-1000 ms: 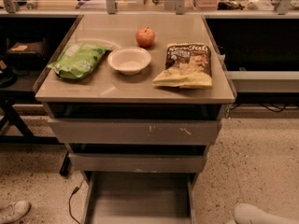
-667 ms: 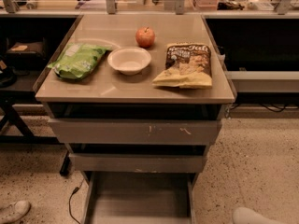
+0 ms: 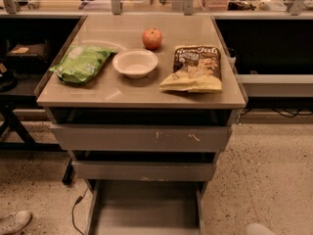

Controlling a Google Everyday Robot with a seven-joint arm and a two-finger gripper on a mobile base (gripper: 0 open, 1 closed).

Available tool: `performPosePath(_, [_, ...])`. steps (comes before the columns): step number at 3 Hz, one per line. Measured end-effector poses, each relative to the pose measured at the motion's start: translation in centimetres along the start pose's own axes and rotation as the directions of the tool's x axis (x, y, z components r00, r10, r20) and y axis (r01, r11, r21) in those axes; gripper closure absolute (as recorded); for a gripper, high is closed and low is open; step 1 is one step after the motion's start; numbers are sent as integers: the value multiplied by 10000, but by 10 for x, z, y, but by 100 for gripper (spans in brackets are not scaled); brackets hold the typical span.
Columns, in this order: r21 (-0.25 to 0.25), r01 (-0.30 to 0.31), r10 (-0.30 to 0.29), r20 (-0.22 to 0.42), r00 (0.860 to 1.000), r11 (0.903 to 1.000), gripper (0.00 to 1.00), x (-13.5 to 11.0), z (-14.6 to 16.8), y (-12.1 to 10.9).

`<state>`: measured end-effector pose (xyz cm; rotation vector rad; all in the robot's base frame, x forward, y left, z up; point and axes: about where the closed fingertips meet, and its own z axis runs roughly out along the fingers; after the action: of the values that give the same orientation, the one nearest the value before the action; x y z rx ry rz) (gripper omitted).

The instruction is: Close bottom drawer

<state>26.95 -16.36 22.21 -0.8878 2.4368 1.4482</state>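
The bottom drawer [image 3: 146, 209] is pulled far out toward me, a shallow flat grey-beige tray with thin side rails; its front panel runs off the bottom edge of the view. Above it the middle drawer front [image 3: 144, 171] with a chipped lower edge and the wide top drawer front [image 3: 141, 138] with pale scratches each stand slightly out. The gripper is not in view; a pale bit of the arm shows at the bottom right.
On the cabinet top [image 3: 112, 89] lie a green bag [image 3: 80, 62], a white bowl [image 3: 135, 62], a red apple [image 3: 152, 38] and a chip bag [image 3: 194, 68]. A black cable [image 3: 74, 212] runs on the speckled floor at left. A shoe [image 3: 13, 221] shows bottom left, a pale bit of the arm bottom right.
The pale bit of the arm at the bottom right has slid lower, out toward the frame edge. The drawers and tabletop items have not moved.
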Motion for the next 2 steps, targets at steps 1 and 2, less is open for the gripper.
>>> performPosePath(1, [35,127,-128,474,9988,9999,100,-5,3,-12])
performPosePath(2, [407,330,-358,708,9968,9986,100,-8,8,-25])
